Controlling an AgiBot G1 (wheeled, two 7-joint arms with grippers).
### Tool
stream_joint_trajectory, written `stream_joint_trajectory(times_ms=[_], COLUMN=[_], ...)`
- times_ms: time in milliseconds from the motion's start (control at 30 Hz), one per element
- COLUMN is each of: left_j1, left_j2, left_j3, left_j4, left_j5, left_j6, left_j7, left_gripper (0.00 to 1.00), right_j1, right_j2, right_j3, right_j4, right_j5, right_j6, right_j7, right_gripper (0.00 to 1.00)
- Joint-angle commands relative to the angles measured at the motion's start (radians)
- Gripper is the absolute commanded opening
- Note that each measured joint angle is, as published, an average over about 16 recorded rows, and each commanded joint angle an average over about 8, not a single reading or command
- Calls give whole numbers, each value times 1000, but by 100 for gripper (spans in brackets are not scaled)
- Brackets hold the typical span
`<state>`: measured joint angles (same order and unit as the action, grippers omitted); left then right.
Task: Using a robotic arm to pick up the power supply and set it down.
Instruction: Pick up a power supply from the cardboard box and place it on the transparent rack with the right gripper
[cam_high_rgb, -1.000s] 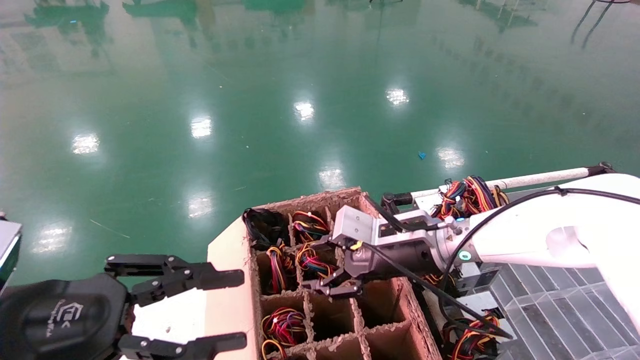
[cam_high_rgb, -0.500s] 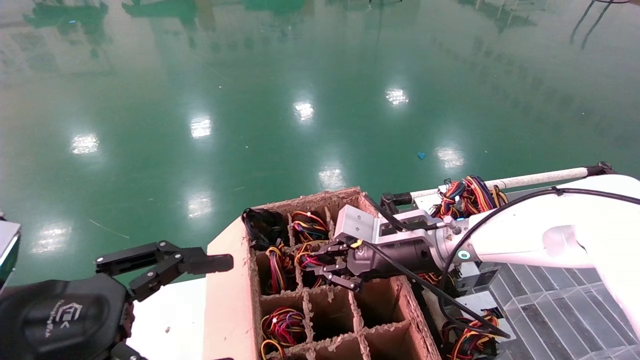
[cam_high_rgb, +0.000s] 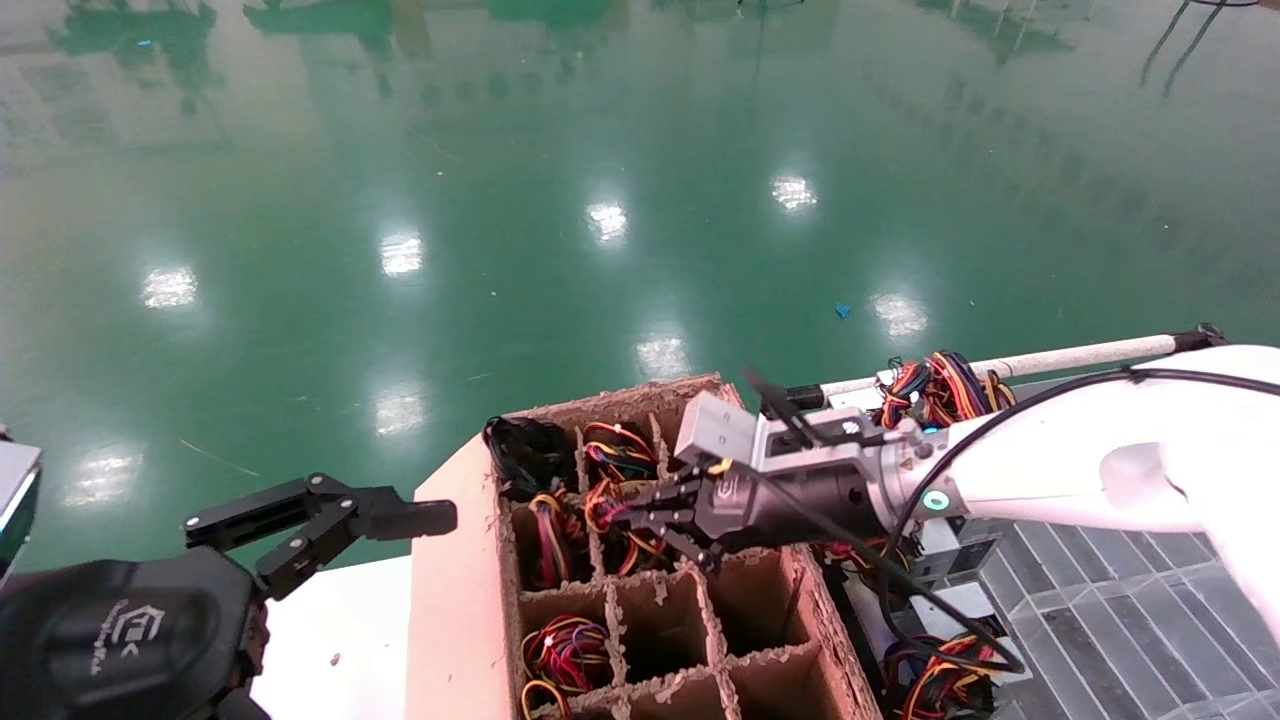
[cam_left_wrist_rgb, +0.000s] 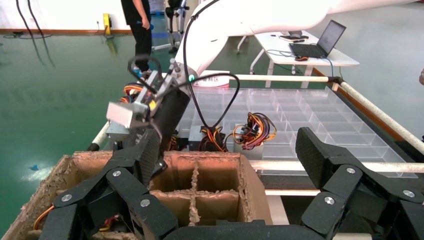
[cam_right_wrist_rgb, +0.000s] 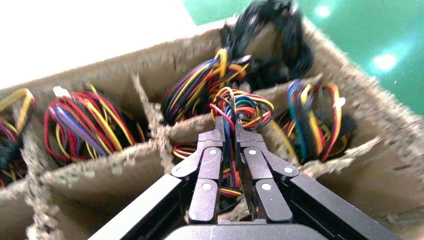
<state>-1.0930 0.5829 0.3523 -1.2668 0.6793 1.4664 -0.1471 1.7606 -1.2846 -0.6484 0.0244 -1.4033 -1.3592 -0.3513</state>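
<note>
In the right wrist view my right gripper (cam_right_wrist_rgb: 229, 125) is shut on a looped bundle of red, yellow, orange and blue wires (cam_right_wrist_rgb: 243, 106). The bundle belongs to a power supply (cam_high_rgb: 612, 512) sunk in a far cell of the brown cardboard divider box (cam_high_rgb: 775, 600); its metal body is hidden. In the head view the white robotic arm (cam_high_rgb: 1060, 470) reaches in from the right, with the right gripper (cam_high_rgb: 640, 512) over that cell. My left gripper (cam_left_wrist_rgb: 227, 145) is open and holds nothing, low at the box's left, with one finger (cam_high_rgb: 400, 518) showing in the head view.
Other cells hold more wire bundles (cam_high_rgb: 565, 650). Right of the box lies a clear compartment tray (cam_high_rgb: 1100, 610) with power supplies (cam_left_wrist_rgb: 255, 131) at its near end. A white rail (cam_high_rgb: 1060, 357) bounds it. A desk with a laptop (cam_left_wrist_rgb: 320, 42) and a person (cam_left_wrist_rgb: 137, 25) stand beyond.
My right gripper's fingers have closed on the wire bundle and shifted slightly toward the far cells. My left gripper has opened wide, so its lower finger has left the head view.
</note>
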Motion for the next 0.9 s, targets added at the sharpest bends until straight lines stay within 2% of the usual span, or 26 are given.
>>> stream_joint_trajectory(times_ms=[33,567,900], left_j1=[0,0,0], left_j2=[0,0,0], left_j3=[0,0,0], left_j4=[0,0,0], left_j5=[0,0,0], left_j6=[0,0,0], left_j7=[0,0,0], left_gripper=[100,100,100], right_j1=[3,130,252], right_j2=[6,139,281], right_j3=[11,105,113], right_j4=[-3,46,173], right_j5=[16,152,181], right_j6=[-11,-191,-226], right_j7=[3,9,71], right_gripper=[0,0,0])
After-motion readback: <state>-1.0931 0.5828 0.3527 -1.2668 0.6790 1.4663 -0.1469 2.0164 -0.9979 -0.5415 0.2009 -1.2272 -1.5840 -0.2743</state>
